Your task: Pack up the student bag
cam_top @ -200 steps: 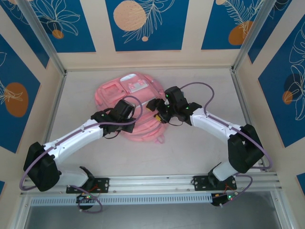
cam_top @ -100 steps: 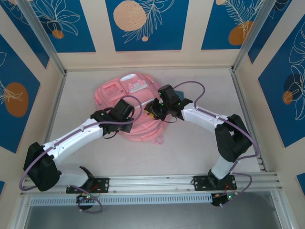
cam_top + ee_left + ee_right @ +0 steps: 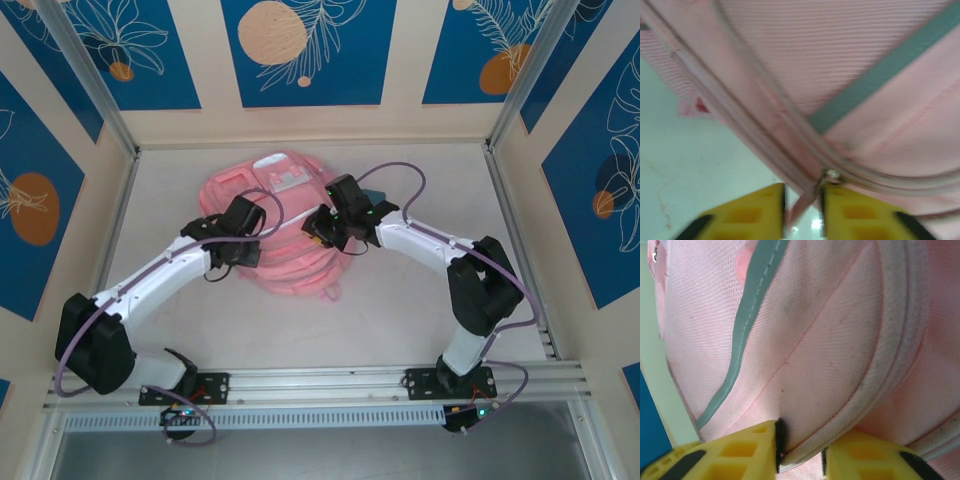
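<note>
**Student bag and both grippers.** The student bag [image 3: 295, 268], a large pink backpack, lies flat on the pale table [image 3: 430, 300], in the upper centre of the overhead view near the back wall. A white patch [image 3: 285, 178] marks its far end.

The left arm [image 3: 160, 275] reaches the bag from the lower left of the frame. The right arm [image 3: 430, 245] reaches it from the right. Their wrists are apart, over the left and right sides of the bag.

A small blue-green object [image 3: 372, 192] lies just beyond the right wrist, beside the bag's right edge. It is partly hidden, so its kind cannot be told.

**Left wrist view.** Pink fabric [image 3: 840, 45] crossed by a grey-green trim strip [image 3: 880, 75] covers most of the frame, with bare table at the lower left. The left gripper [image 3: 802, 212] sits at the bottom edge with its yellow fingers [image 3: 750, 217] narrowly apart. A pink pull tab [image 3: 799, 207] hangs in the gap below the metal zip slider [image 3: 830, 175]. Table surface shows through beside the tab.

**Right wrist view.** The right gripper [image 3: 800, 455] is partly open at a piped seam [image 3: 890, 355] of the bag, which fills the space between its yellow fingers [image 3: 740, 455]. A grey-green trim [image 3: 747, 325] curves down the pink cloth at the left of the frame.
</note>
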